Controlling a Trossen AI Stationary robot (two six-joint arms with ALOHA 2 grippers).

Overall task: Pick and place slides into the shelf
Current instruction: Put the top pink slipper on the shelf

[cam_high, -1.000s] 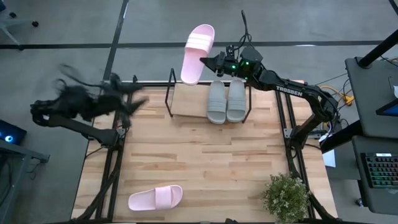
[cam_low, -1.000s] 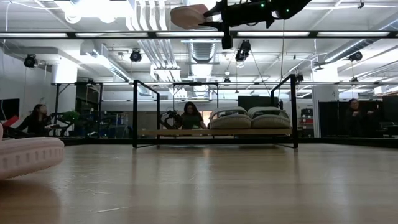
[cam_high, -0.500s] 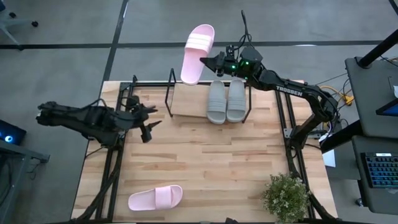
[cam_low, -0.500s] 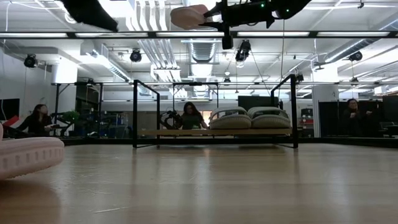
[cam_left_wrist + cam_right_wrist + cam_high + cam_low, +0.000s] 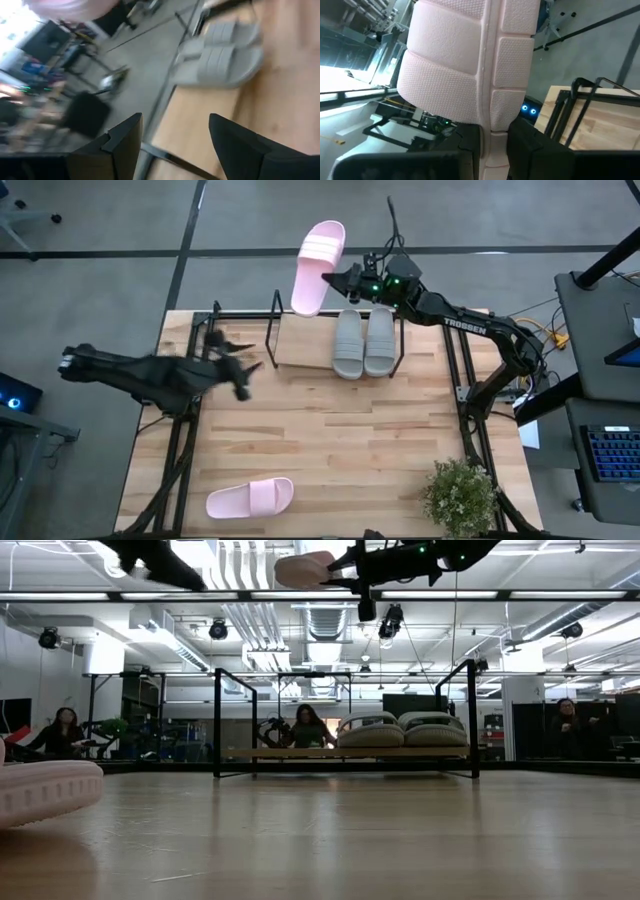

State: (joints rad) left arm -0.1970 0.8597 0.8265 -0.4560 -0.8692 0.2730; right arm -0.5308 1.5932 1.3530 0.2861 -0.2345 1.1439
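Got my right end effector (image 5: 352, 281) clamped on a pink slide (image 5: 317, 252), next holding it up for my left gripper to take.

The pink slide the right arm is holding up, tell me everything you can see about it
The raised pink slide is pale pink, soft-looking foam with a wide ribbed strap and a textured, grooved sole. The right gripper is shut on its edge, holding it high in the air beyond the table's far edge, behind the shelf, tilted on its side. Nothing but the gripper touches it. Its mate, the other pink slide, lies on the tabletop near the front.
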